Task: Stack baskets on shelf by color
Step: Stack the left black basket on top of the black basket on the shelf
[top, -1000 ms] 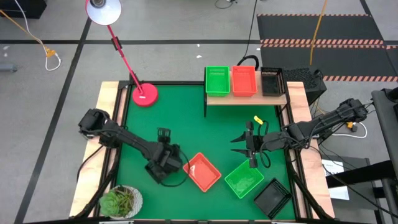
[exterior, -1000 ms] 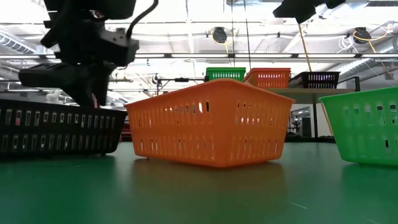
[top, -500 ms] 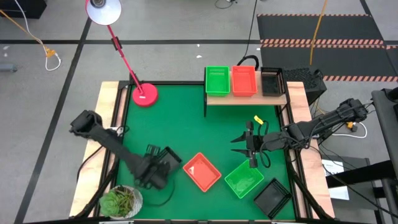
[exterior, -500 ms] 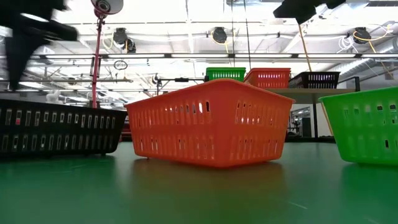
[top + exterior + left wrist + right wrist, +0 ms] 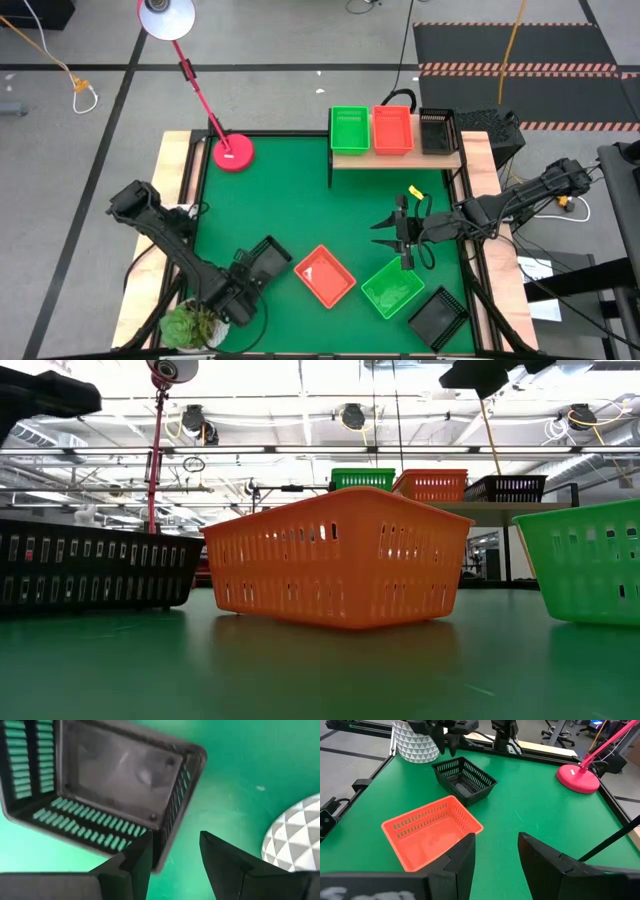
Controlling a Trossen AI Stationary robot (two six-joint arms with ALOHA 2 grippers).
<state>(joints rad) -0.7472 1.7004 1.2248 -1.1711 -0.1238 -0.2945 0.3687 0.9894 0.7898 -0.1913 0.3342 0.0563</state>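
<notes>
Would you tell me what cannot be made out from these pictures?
- Stacks on the shelf: the high view looks straight down, so top baskets hide any beneath; the low view shows them too small.
- Left hand: its wrist view shows the black basket's rim between open fingers; contact unclear.
- Pot: cut off by that view's edge.

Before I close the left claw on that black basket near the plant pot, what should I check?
1. Left claw open: ok.
2. Black basket wall between its fingers: ok.
3. Clearance from white pot: cannot tell.
4. Right claw open, away from this grasp: ok.
5. Shelf black stack uncovered on top: ok.
</notes>
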